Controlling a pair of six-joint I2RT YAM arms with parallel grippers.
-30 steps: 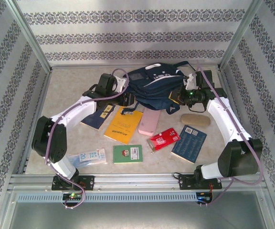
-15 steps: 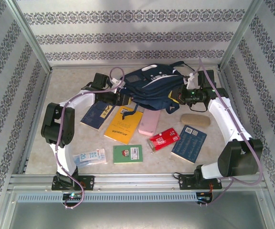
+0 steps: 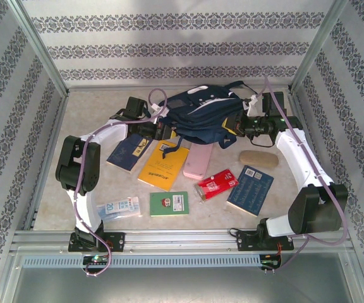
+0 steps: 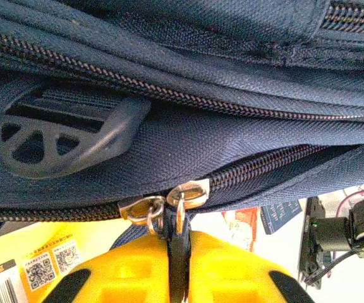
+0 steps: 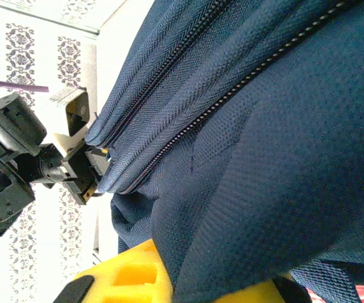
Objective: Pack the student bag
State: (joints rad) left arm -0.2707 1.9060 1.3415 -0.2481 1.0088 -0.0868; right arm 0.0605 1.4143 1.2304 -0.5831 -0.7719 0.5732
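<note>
The student bag, navy blue with white stripes, lies at the back middle of the table. My left gripper is at its left end. In the left wrist view that gripper is shut on a dark zipper pull that hangs from two metal sliders on the bag's zipper. My right gripper is at the bag's right end. In the right wrist view its yellow fingers are shut on a fold of the bag's fabric, which hides the fingertips.
In front of the bag lie a yellow book, a navy notebook, a pink case, a red packet, a blue book, a green booklet, a tan pouch and a clear packet.
My left arm has lowered its gripper at the bag's left end, where it has shut on the zipper pull. The right gripper has kept its hold.
</note>
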